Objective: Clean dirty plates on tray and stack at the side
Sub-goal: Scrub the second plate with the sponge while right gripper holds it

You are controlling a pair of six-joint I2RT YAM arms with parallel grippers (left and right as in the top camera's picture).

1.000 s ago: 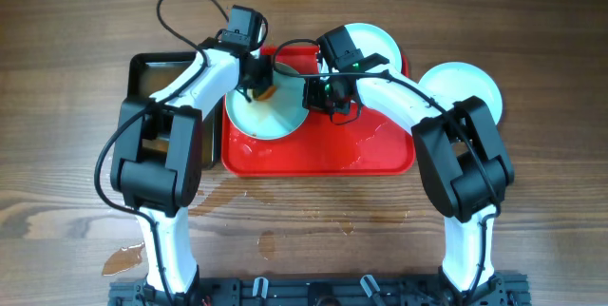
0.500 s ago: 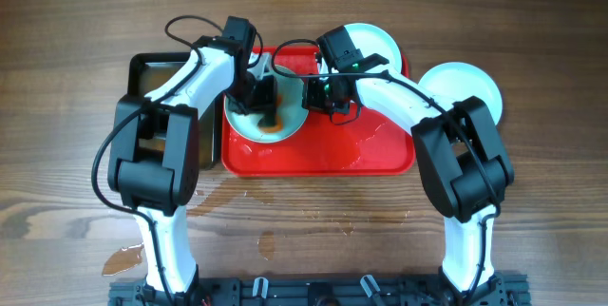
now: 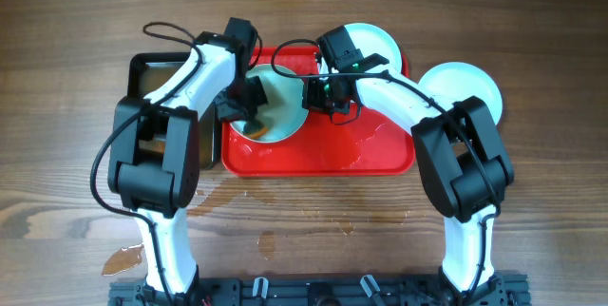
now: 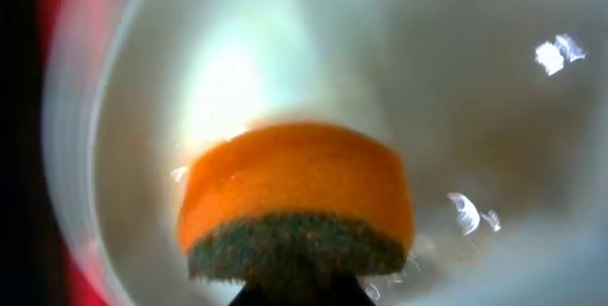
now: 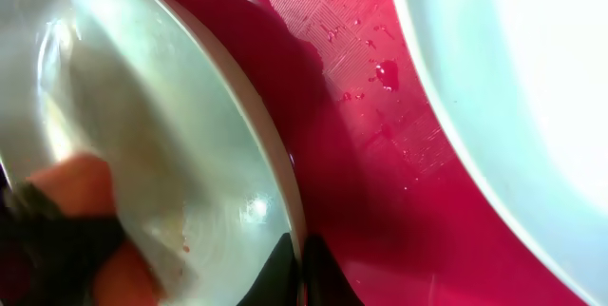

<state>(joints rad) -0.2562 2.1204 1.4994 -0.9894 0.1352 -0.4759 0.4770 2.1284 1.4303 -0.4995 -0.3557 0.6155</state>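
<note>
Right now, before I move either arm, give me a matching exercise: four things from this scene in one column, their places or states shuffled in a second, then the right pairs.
Column one
1. orange sponge with green scouring side
2. black rectangular plastic tray
3. round pale plate under the sponge
4. right gripper

Column two
A. shut on a plate's rim
B. in the left half of the large red plastic tray
C. on the wooden table, left of the red tray
D. held in the left gripper

Pairs: 1-D, 2-C, 3-B, 4-A
</note>
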